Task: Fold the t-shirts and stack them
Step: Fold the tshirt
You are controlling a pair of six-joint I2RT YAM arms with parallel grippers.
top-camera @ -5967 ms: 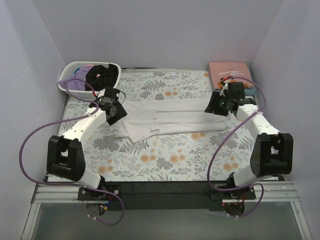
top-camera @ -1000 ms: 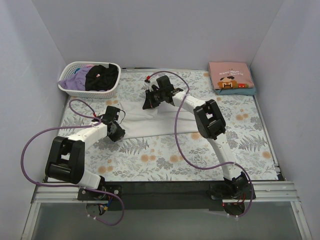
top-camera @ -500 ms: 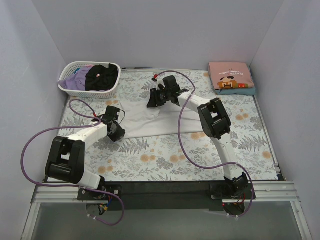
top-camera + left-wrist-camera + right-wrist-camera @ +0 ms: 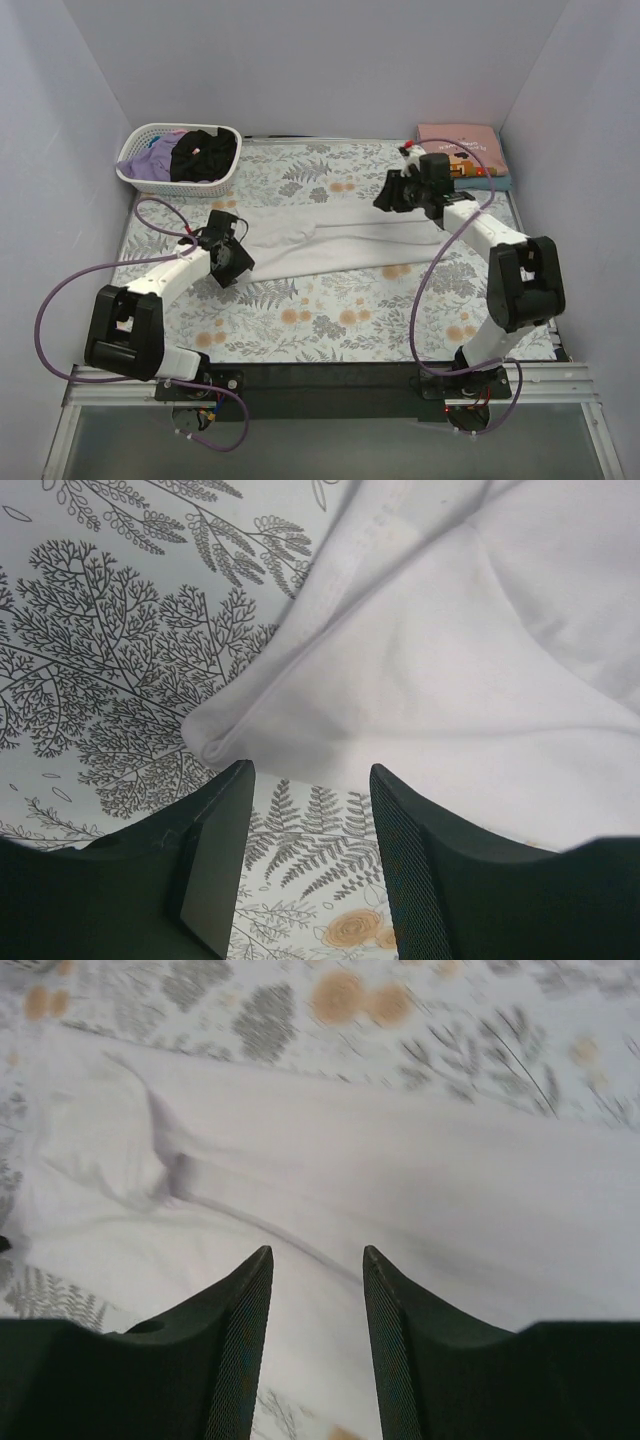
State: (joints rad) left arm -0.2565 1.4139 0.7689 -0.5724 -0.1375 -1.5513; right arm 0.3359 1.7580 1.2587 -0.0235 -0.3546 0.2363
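One white t-shirt (image 4: 320, 245) lies as a long band across the mid-worktop (image 4: 330, 320). The left fingers (image 4: 215, 850) at its left end and the right fingers (image 4: 240, 1350) near its right end are both partly open, holding nothing. Risk: the next pinch catches only the top layer and drags the fold open. One basket (image 4: 128, 160) at the far left corner holds seemingly two, a black tee (image 4: 205, 152) and a lavender tee (image 4: 150, 168); a pink tee (image 4: 460, 145) sits on a teal tee (image 4: 500, 183) at the far right corner.

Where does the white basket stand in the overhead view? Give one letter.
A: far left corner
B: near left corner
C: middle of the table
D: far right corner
A: the white basket, with a black garment in it, stands at the far left corner of the table.
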